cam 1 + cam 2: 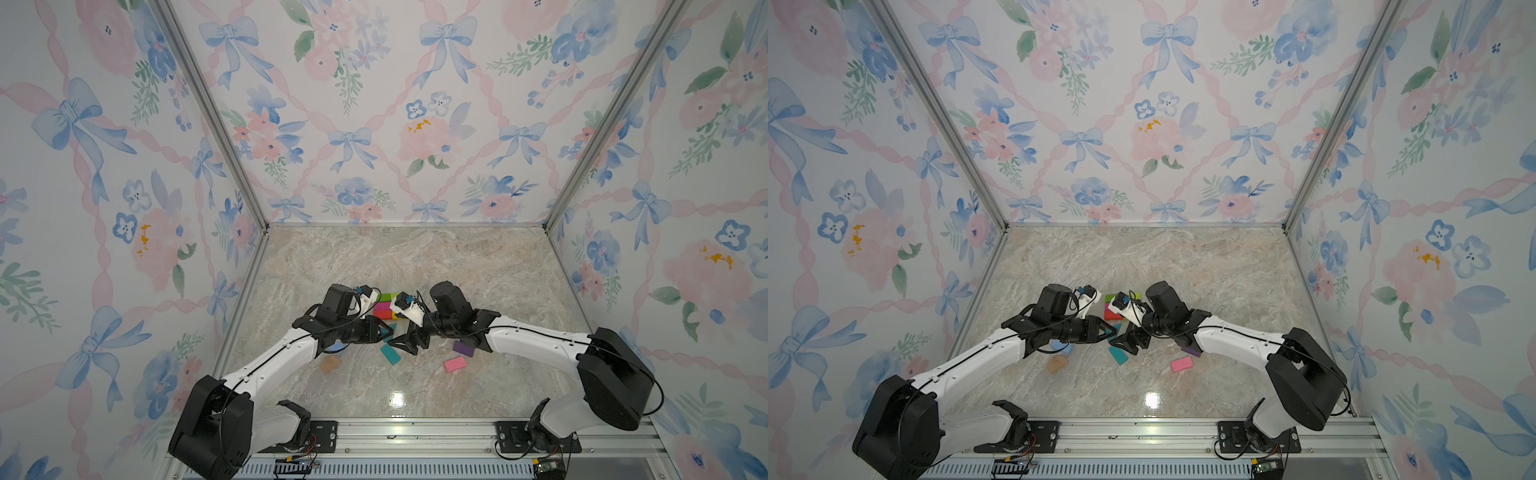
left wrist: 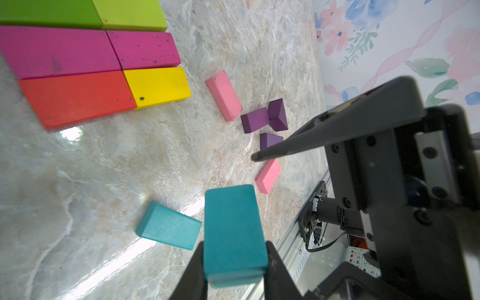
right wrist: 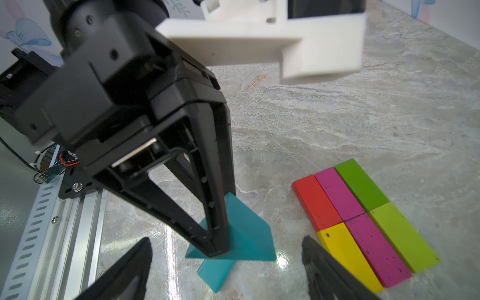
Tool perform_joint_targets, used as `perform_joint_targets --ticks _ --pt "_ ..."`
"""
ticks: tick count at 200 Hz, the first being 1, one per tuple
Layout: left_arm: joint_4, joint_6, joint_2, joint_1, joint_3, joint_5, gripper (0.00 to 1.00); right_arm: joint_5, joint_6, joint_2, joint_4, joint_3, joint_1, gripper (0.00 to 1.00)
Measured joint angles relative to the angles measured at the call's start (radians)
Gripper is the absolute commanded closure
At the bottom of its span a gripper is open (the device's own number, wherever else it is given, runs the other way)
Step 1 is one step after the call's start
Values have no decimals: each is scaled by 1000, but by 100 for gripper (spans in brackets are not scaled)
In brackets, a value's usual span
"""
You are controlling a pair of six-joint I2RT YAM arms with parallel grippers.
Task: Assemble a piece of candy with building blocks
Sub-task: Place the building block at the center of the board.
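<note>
My left gripper (image 2: pixel 235 259) is shut on a teal block (image 2: pixel 233 233), held well above the marble table. A second teal block (image 2: pixel 168 226) lies flat beneath and beside it. My right gripper (image 3: pixel 226 241) is open, its fingertips (image 3: pixel 309 244) spread either side of the held teal block (image 3: pixel 249 233), not touching it. Behind both grippers sits a flat grid of blocks: green (image 3: pixel 361 184), lime (image 3: pixel 402 236), two magenta (image 3: pixel 337 192), red (image 3: pixel 314 202) and yellow (image 3: pixel 345 254). In both top views the grippers meet at mid-table (image 1: pixel 395 336).
Loose blocks lie nearby: two pink (image 2: pixel 224 94) (image 2: pixel 268 175), purple wedges (image 2: pixel 265 118), a tan block (image 1: pixel 329 365) and a light blue one (image 1: pixel 1062 347) under the left arm. An aluminium rail (image 1: pixel 415 432) edges the table front; wallpapered walls enclose the other sides.
</note>
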State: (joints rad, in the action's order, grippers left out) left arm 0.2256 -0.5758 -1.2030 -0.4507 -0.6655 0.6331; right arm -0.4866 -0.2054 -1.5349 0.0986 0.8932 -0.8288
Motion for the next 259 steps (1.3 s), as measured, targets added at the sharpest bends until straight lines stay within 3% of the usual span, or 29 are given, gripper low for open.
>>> perform_joint_targets --ticks 84,259 --pt "0 0 10 1 0 20 89 23 -51 -64 -61 63 -13 15" --pt "-15 -4 10 8 0 12 89 95 -72 -102 -106 95 -44 50"
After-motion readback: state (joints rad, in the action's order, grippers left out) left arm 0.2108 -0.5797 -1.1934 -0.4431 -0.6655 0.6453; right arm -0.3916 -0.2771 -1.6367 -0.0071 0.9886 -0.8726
